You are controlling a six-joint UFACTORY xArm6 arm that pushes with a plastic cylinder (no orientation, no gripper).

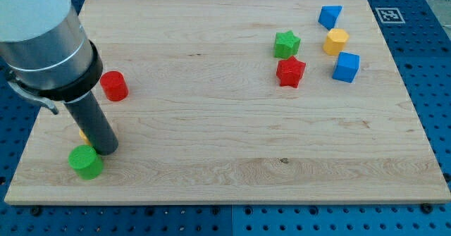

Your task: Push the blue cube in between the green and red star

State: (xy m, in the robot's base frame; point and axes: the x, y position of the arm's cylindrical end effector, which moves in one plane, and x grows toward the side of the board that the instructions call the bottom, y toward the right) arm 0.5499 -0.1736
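Green cylinder [86,163] touches my tip [107,151] at seven o'clock on the bench [211,137]; no gripper shows. Blue cube [346,67] sits at three o'clock of red star [290,72], below green star [287,44].

Board [211,123] pale smooth wood; blue cube [346,67] matt plastic-looking.

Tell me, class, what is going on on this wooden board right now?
A robot arm with a dark rod is meant to push the blue cube between the green star and the red star. My tip is far off at the view's lower left, beside a green cylinder, with a red cylinder above. The cube sits right of the stars, untouched, near a yellow block and another blue block.
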